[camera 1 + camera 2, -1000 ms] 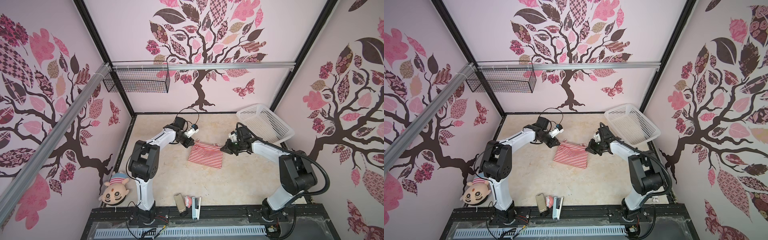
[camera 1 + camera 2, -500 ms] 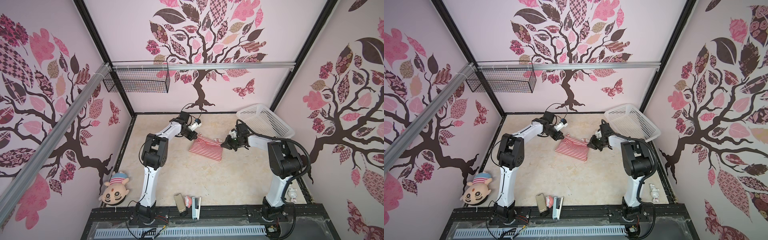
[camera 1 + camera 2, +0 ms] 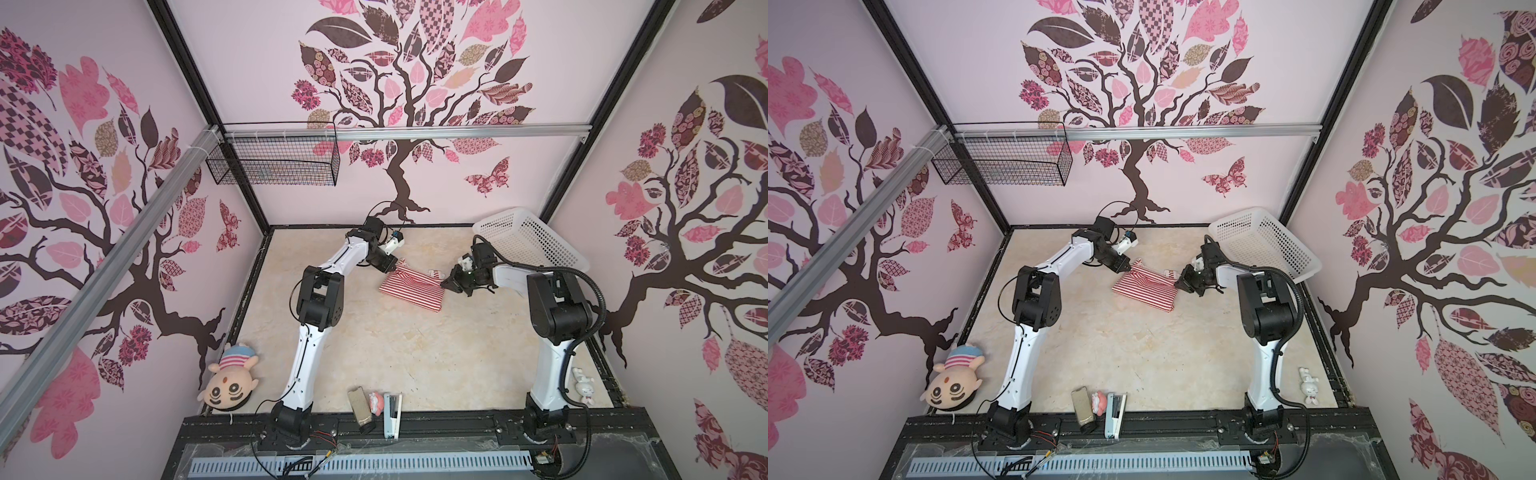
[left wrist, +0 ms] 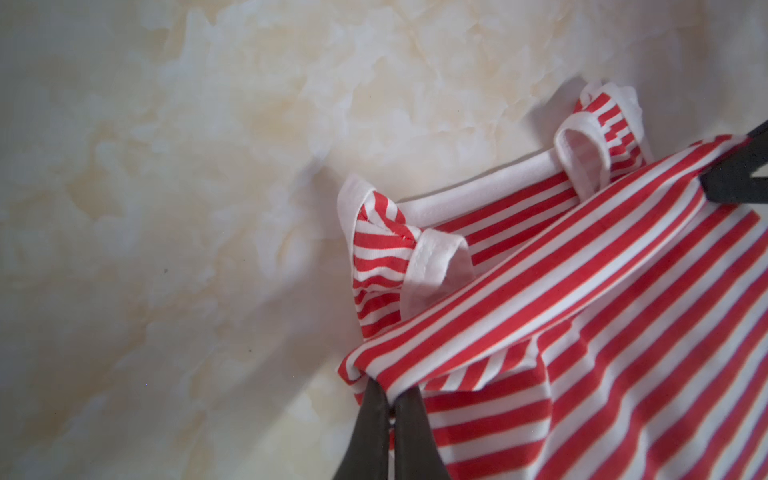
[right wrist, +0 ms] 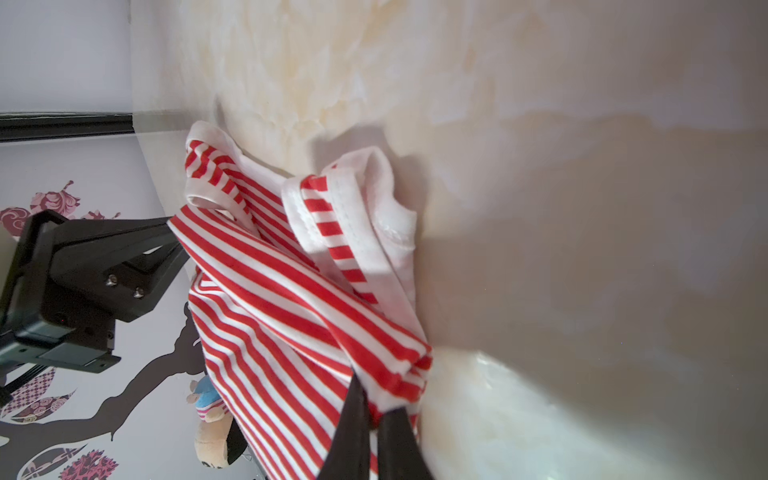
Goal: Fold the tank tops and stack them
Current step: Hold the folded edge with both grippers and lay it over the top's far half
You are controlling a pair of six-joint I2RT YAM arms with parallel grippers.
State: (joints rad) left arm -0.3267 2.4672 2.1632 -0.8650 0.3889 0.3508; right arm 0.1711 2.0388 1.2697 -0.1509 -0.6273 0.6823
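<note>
Pinching a bunched corner of striped cloth, the left gripper [image 4: 384, 388] has its two dark fingers pressed together on the tank top [image 4: 582, 311], and the fabric gathers to a point right where the tips meet. The right gripper [image 5: 374, 399] does the same at the opposite corner, its fingers closed on a doubled edge of red and white stripes. Between the two grips the raised edge runs in a shallow sag above the layer beneath it. Just past that edge the white-trimmed shoulder straps [image 4: 415, 257] curl loose on the table [image 3: 374, 340]. In both top views the top lies toward the far side of the table, between the two arms, doubled into a rough rectangle. The white basket [image 3: 528, 245] is near it on the right and the plush doll [image 3: 230, 382] is well apart by the near left wall. Only this one top shows, so the stacking looks not yet begun. The cloth reads as light, thin and quite limp, with no stiffness to hold a line by itself. It will likely slide easily on the smooth marbled surface and stretch if the two grips pull apart unevenly. The best hold seems to be at the outer corners or along a hem or white trim, where the doubled layers give the fingers more to bite on, and the loose straps will probably need tucking in
</note>
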